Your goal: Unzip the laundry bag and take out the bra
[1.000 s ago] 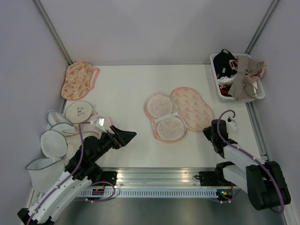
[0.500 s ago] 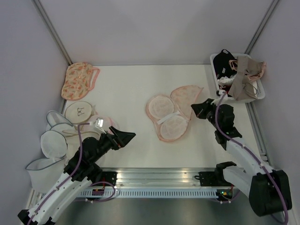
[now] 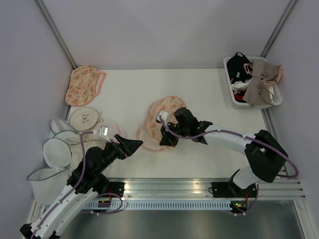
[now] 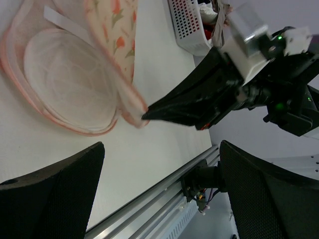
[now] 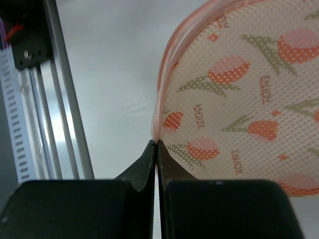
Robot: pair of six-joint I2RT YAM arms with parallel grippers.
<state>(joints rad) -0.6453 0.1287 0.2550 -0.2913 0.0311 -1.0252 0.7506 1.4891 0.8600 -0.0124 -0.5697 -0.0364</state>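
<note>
One edge of the limp, light laundry bag (image 5: 239, 99) was pinched at its pink trim (image 5: 162, 89), judged the firmest hold, by the right claw (image 5: 157, 144); the left claw (image 3: 134, 145) was spread open.

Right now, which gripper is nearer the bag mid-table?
Right. The right gripper is shut on the pink rim of the bag, at its near side. The left gripper is open just off the bag's near-left edge, close but seemingly not touching.
</note>
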